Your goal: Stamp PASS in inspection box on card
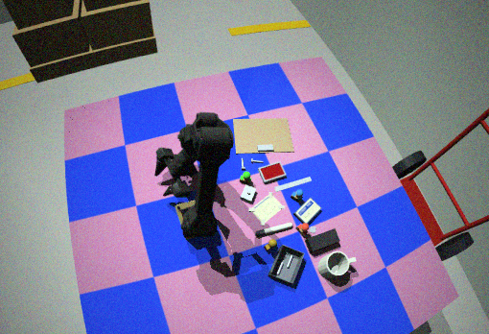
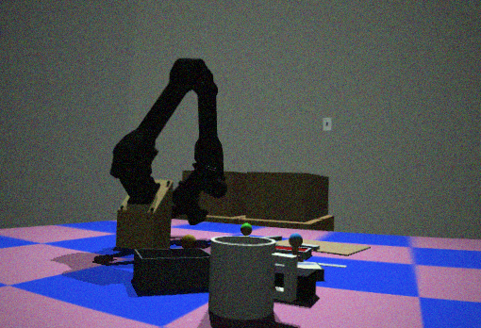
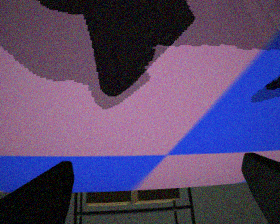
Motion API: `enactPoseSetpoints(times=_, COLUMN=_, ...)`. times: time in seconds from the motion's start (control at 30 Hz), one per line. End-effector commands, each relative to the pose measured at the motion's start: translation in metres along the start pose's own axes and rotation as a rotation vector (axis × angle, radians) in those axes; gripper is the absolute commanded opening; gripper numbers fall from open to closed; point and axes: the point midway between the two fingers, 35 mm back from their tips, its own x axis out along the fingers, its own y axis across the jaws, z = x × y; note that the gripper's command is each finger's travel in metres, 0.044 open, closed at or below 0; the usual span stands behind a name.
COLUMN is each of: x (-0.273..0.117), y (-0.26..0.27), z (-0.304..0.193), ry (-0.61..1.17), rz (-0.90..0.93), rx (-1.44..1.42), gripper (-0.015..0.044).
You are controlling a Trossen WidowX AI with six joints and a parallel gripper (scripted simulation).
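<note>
My gripper [image 1: 165, 178] [image 3: 160, 166] is open and empty, off to the left of the small objects and away from the card. The cream card [image 1: 267, 207] lies on the checked mat; its box and any print are too small to make out. A red ink pad [image 1: 272, 173] lies open behind the card. Small knobbed pieces that look like stamps stand around: a green one [image 1: 245, 177] [image 2: 246, 229], a blue one [image 1: 297, 195] [image 2: 295, 239], a red one [image 1: 303, 227] and an orange one [image 1: 271, 244] [image 2: 189, 240]. I cannot tell which reads PASS.
A marker [image 1: 274, 230], a black block [image 1: 322, 242], a grey mug [image 1: 335, 265] [image 2: 241, 278] and a black tray [image 1: 273, 274] [image 2: 171, 273] stand nearest. A blue-and-white box [image 1: 308, 211], a white strip [image 1: 293, 183], a white block [image 1: 248, 194], screws and a tan board [image 1: 261, 131] lie around the card.
</note>
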Motion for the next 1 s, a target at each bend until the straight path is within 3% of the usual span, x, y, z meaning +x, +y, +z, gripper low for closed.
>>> enactPoseSetpoints(times=0.0, x=-0.002, y=0.000, z=-0.002, ry=0.000, rz=0.000, rx=0.000, gripper=0.0400)
enactPoseSetpoints(times=0.33, x=-0.020, y=0.000, z=-0.020, ry=0.000, rz=0.000, rx=-0.001, gripper=0.0400)
enactPoseSetpoints(times=0.4, x=-0.024, y=0.001, z=-0.012, ry=-0.029, rz=0.009, rx=-0.017, gripper=0.0348)
enactPoseSetpoints(times=0.57, x=-0.077, y=0.003, z=0.025, ry=-0.219, rz=0.079, rx=-0.058, gripper=0.0220)
enactPoseSetpoints(times=0.97, x=-0.213, y=-0.072, z=0.131, ry=-0.685, rz=0.101, rx=0.069, gripper=0.0220)
